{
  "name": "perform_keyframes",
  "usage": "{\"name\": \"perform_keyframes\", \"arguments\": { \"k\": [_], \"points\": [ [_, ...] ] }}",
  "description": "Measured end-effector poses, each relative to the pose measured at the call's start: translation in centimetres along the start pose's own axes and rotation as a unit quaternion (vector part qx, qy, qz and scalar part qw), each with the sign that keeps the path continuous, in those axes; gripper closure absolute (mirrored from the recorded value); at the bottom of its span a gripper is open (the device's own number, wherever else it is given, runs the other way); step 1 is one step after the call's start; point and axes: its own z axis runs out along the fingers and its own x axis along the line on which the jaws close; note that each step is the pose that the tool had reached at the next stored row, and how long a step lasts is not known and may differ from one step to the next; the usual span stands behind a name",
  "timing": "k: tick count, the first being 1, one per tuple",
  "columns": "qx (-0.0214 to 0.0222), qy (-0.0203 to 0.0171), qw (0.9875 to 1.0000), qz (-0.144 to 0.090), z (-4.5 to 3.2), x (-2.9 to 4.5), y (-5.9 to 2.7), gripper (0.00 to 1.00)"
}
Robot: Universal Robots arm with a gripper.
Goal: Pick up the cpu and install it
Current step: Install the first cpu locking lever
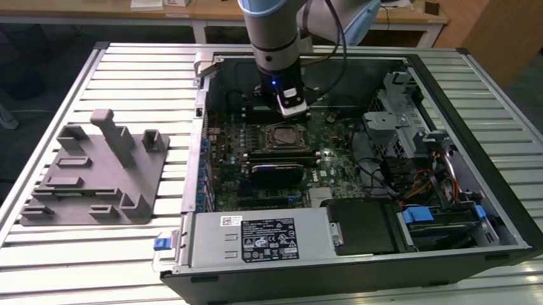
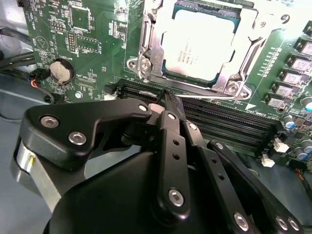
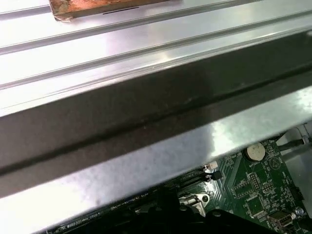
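Item one, at nine o'clock in the exterior view: a grey moulded plastic tray [image 1: 89, 175] with upright pegs and shallow pockets, lying on the ribbed metal table [image 1: 119, 82] well apart from my work. I judge it the parts holder, its pockets shaped to keep pieces from sliding.

Item two, centre: an open black desktop computer case [image 1: 357, 254] laid on its side, so the green motherboard [image 1: 339, 159] faces up to me.

Item three: the cpu [image 2: 197, 44], a thin square chip with a pale silver-grey top, already seated in its socket and bordered by the bright steel retention frame [image 2: 146, 66], which appears to lie down over its edges. In the exterior view the cpu [image 1: 281, 135] sits at the board's centre.

Item four: my black pincer [image 2: 167, 100], pressed together and empty, tips over the black memory slots [image 2: 229, 124] just beside the socket, touching nothing. In the exterior view the pincer [image 1: 291, 108] hangs at twelve o'clock of the socket.
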Motion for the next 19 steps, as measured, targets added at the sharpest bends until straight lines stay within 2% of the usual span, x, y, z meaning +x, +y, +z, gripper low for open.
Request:
{"name": "perform_keyframes", "arguments": {
  "k": [5,9,19],
  "points": [
    [0.0052,-0.0002,1.0000,-0.002,0.27,0.04,-0.04,0.89],
    [0.0125,-0.0009,0.9999,-0.003,0.45,0.06,-0.08,0.89],
    [0.0122,0.0004,0.9999,-0.009,0.63,-0.25,0.39,0.89]
  ]
}}
